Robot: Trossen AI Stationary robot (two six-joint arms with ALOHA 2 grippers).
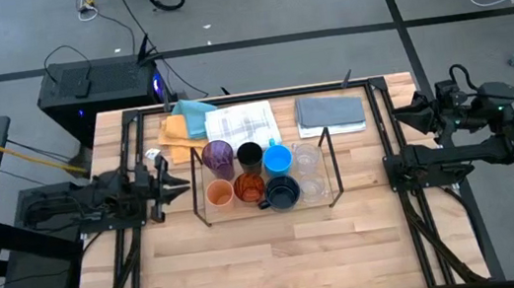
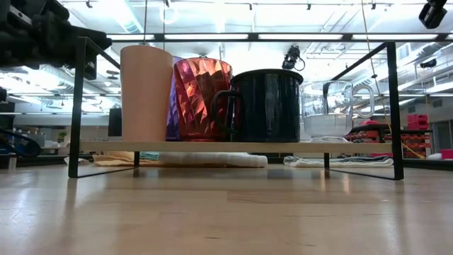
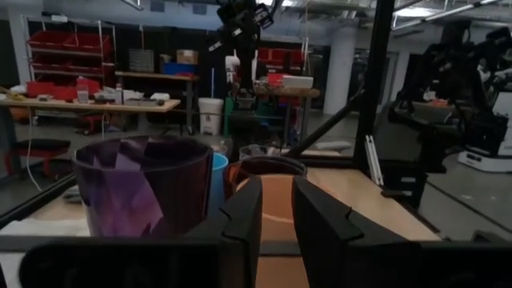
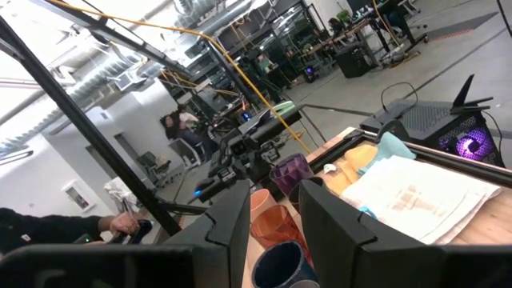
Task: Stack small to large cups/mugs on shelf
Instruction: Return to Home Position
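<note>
Pale wooden table (image 1: 254,274) is being viewed from above, with open workshop floor around it; the shelf (image 2: 368,147) is lying between the two sets of jaws, and all the cups are being carried on it, upright, in two rows. The left gripper (image 3: 276,192) is being held just short of one end of the shelf, its jaws parted by a narrow gap and gripping nothing; the purple cup (image 3: 144,192) is standing just ahead of those jaws and to one side. The right gripper (image 4: 274,196) is being held well apart from the other end, its jaws likewise a little open and empty.

The clear glass (image 2: 327,110) and the faceted orange glass (image 2: 202,99) are being judged stiff, slippery and breakable, best taken across the wall below the rim; the navy mug (image 2: 269,106) is probably the heaviest, and better gripped by its wall opposite the handle; the orange cup (image 2: 145,92) is likely light and apt to tip.

From table height the board is being shown raised on rod legs, with cloths (image 2: 205,159) lying beyond; the back row is being mostly hidden there. From above, the blue cup (image 1: 277,159) and black cup (image 1: 250,155) are being revealed.
</note>
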